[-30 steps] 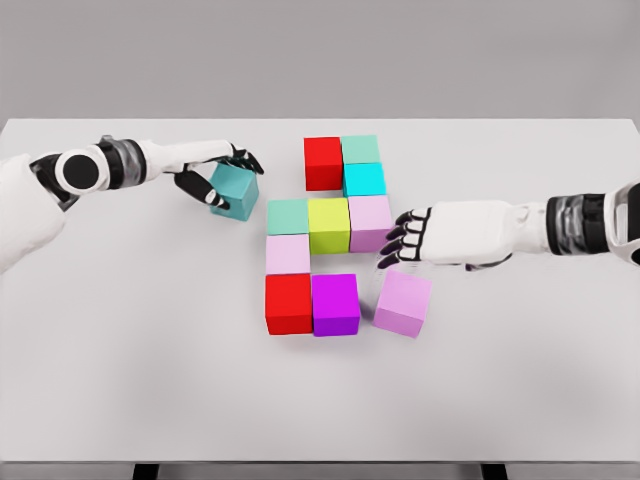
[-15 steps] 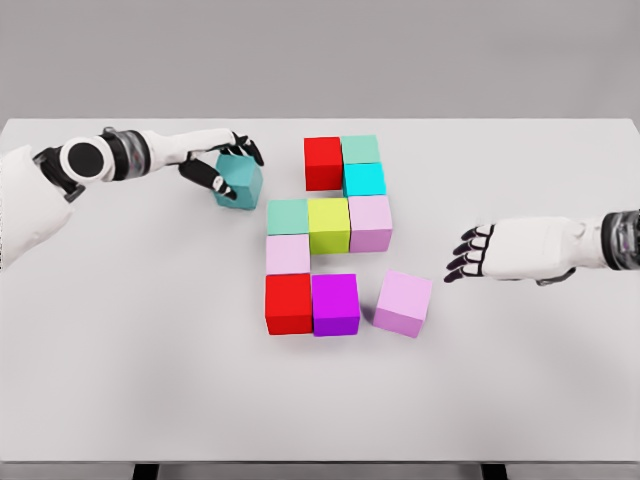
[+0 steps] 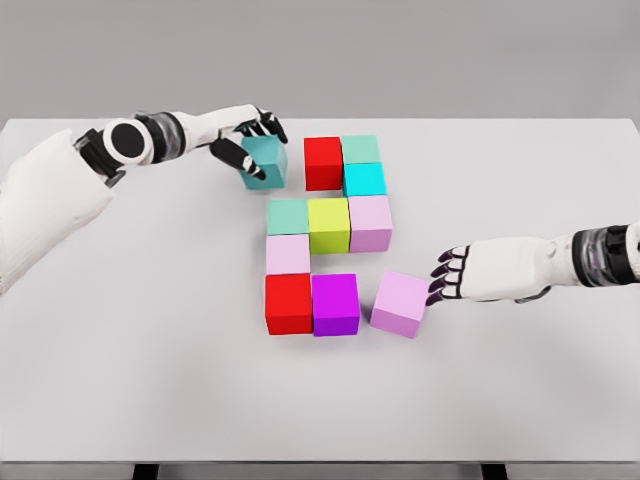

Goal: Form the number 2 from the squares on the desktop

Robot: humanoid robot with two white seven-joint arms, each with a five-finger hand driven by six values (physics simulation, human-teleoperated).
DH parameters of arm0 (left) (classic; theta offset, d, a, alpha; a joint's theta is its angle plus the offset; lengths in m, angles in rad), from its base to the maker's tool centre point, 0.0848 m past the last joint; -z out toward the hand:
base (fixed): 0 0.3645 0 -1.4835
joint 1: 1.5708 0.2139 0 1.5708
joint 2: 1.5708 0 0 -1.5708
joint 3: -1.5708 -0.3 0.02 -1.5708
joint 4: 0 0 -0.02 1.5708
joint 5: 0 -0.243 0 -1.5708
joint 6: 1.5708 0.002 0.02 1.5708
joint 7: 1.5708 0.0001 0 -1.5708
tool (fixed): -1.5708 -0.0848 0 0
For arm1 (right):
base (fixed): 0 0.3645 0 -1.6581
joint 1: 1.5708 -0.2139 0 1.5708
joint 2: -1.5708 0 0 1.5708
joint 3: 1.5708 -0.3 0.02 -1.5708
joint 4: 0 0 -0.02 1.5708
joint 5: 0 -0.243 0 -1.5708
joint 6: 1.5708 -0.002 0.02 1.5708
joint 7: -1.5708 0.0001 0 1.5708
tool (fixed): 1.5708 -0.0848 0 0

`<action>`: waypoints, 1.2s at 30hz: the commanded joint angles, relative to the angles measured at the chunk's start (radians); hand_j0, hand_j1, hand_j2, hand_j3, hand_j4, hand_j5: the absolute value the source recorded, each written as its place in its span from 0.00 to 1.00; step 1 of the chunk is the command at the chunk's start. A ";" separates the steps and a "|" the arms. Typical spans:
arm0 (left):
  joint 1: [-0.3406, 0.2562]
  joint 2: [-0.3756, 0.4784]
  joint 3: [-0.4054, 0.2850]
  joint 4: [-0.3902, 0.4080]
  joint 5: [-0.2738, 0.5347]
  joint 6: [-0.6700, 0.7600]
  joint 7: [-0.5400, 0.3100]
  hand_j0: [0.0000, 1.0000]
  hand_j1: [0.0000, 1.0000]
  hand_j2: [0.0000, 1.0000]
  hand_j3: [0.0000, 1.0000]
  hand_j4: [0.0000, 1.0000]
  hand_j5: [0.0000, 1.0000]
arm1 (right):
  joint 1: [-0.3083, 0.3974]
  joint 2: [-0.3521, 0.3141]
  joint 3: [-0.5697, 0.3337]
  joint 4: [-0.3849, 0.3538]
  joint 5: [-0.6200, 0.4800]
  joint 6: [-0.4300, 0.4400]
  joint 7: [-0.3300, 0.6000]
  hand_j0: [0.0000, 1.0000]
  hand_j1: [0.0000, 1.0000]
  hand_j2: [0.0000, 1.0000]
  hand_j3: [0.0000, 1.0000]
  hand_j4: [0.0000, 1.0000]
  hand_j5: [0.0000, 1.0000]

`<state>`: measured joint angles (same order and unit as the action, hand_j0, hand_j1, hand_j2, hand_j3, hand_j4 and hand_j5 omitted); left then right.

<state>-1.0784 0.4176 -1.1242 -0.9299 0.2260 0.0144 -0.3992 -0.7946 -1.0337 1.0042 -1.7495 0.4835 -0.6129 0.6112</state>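
My left hand is shut on a teal cube, holding it just left of the top red cube. Beside that red cube sit a mint cube and a cyan cube. The middle row is green, yellow-green and lilac. Under it come a pale pink cube, then a red cube and a purple cube. A loose lilac cube lies slightly turned, right of the purple one. My right hand is open, its fingertips at this cube's right side.
The white table runs wide on all sides of the cubes, with its front edge near the bottom of the view. A grey wall stands behind it.
My left hand carried the teal cube right, up to the top red cube. My right hand drew back to the right, then came down-left to the loose lilac cube.
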 commanded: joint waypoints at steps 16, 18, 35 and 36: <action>-0.006 -0.048 0.003 0.046 -0.005 0.002 0.005 0.75 0.75 0.75 0.75 0.75 0.75 | -0.012 0.029 -0.003 0.002 -0.032 0.002 0.000 1.00 1.00 1.00 1.00 1.00 1.00; -0.008 -0.048 0.003 0.045 -0.005 0.001 0.005 0.80 0.80 0.80 0.80 0.80 0.80 | -0.012 0.030 -0.003 0.005 -0.034 0.002 0.000 1.00 1.00 1.00 1.00 1.00 1.00; -0.017 -0.002 0.015 0.048 -0.011 -0.002 0.005 0.91 0.91 0.91 0.91 0.91 0.91 | -0.040 0.050 -0.006 0.050 -0.077 0.002 0.000 1.00 1.00 1.00 1.00 1.00 1.00; -0.017 0.001 0.015 0.048 -0.011 -0.002 0.003 0.91 0.91 0.91 0.91 0.91 0.91 | -0.041 0.052 -0.006 0.053 -0.083 0.002 0.000 1.00 1.00 1.00 1.00 1.00 1.00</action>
<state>-1.0937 0.4051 -1.1124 -0.8822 0.2135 0.0129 -0.3948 -0.8375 -0.9864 0.9995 -1.7055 0.4136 -0.6131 0.6112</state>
